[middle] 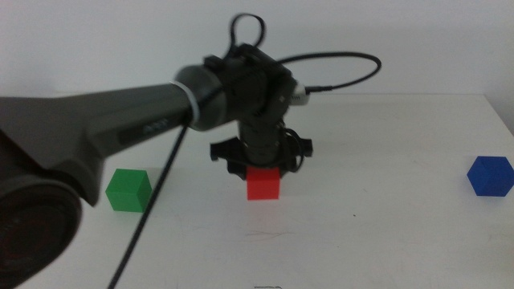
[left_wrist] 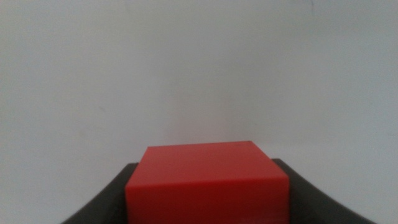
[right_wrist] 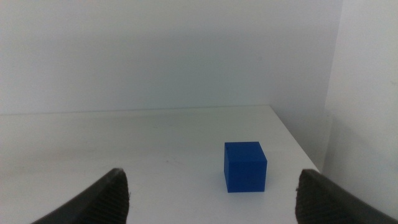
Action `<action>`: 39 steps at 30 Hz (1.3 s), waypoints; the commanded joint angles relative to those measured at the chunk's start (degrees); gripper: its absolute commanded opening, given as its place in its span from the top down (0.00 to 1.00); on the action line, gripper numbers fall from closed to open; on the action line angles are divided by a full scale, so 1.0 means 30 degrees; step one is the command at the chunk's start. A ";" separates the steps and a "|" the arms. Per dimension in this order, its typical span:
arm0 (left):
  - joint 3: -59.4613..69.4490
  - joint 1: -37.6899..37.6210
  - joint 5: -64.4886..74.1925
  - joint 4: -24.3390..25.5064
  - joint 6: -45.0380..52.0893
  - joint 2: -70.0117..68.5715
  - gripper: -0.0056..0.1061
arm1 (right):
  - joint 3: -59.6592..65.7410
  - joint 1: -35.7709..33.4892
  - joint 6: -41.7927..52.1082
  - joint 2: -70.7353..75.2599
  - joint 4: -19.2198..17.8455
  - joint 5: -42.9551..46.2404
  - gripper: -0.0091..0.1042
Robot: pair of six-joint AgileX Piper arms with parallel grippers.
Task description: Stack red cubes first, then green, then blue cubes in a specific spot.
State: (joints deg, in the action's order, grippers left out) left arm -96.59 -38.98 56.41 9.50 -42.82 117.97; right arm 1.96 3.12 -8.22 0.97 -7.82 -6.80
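Observation:
My left gripper is shut on the red cube near the middle of the table. The cube hangs a little above the surface, with a faint shadow beneath it. In the left wrist view the red cube fills the gap between the two dark jaws. On the table at the left rests the green cube, partly behind the left arm's cable. The blue cube lies at the far right. My right gripper is out of the middle view; it is open, with the blue cube on the table ahead of it.
The white table ends at its right edge just beyond the blue cube. The left arm's thick dark body and hanging cable cover the left part of the middle view.

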 commanded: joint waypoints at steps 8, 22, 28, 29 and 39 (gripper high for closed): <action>-0.0458 -0.0862 -0.0668 0.0320 -0.2248 -0.0064 0.96 | -0.0453 -0.0003 0.0176 0.0295 -0.0231 0.1462 0.09; -0.0081 -0.0842 -0.0468 -0.0415 -0.0224 0.0040 0.96 | -0.0453 -0.0003 0.0176 0.0295 -0.0231 0.1462 0.09; -0.0081 -0.0842 -0.0653 -0.1217 0.0376 0.0571 0.96 | -0.0453 -0.0003 0.0176 0.0295 -0.0231 0.1462 0.09; -0.0081 -0.0842 -0.0653 -0.1304 0.0374 0.0604 0.96 | -0.0453 -0.0003 0.0176 0.0295 -0.0231 0.1462 0.09; -0.0081 -0.0842 -0.0485 -0.1423 0.0968 0.0665 0.95 | -0.0453 -0.0003 0.0176 0.0295 -0.0231 0.1462 0.09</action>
State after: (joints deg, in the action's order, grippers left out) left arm -95.44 -41.41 55.27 5.79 -40.18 122.77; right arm 1.96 3.12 -8.22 0.97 -7.82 -6.80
